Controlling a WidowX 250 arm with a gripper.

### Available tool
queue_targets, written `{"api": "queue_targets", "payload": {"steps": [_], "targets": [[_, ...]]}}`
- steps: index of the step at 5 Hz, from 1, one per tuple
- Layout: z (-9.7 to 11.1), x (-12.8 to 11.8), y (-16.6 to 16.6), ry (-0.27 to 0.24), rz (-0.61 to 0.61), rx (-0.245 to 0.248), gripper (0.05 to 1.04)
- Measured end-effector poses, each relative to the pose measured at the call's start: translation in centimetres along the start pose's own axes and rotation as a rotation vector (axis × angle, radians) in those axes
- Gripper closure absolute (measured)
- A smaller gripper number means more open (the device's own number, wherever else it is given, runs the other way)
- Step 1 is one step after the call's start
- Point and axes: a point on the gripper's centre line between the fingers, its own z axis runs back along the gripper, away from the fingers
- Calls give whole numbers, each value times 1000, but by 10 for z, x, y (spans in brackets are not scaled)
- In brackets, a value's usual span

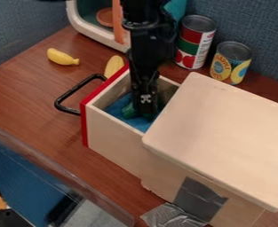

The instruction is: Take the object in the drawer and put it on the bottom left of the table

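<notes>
- Gripper (pixel 144 116): down inside the open drawer (pixel 114 145), pointing at the floor, upright. Can't tell if it's clenched on anything or released.
- Green object (pixel 129 111): in the drawer, on the blue lining (pixel 142 124), right at the gripper's tip, on the side toward the red front panel (pixel 85 128). Partly hidden, shape unclear.
- Drawer sticks out of the wooden box (pixel 224 133) toward the table's left edge; black handle (pixel 67 95) on the red panel.
- Table (pixel 31 95): yellow banana-shaped toy (pixel 62 56) near the upper left edge, another yellow item (pixel 113 65) just behind the red panel.
- Two cans, red-green (pixel 195 42) and yellow-blue (pixel 230 63), upright side by side near the back edge.
</notes>
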Motion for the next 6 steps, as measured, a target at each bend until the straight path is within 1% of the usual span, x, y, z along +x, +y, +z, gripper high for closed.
{"api": "queue_targets", "payload": {"steps": [2, 4, 5, 6], "targets": [[-10, 1, 6, -7, 4, 24, 84], [-15, -6, 11, 1, 29, 16, 84], [-22, -8, 12, 13, 32, 1, 85], [-26, -8, 15, 7, 50, 5, 135]]}}
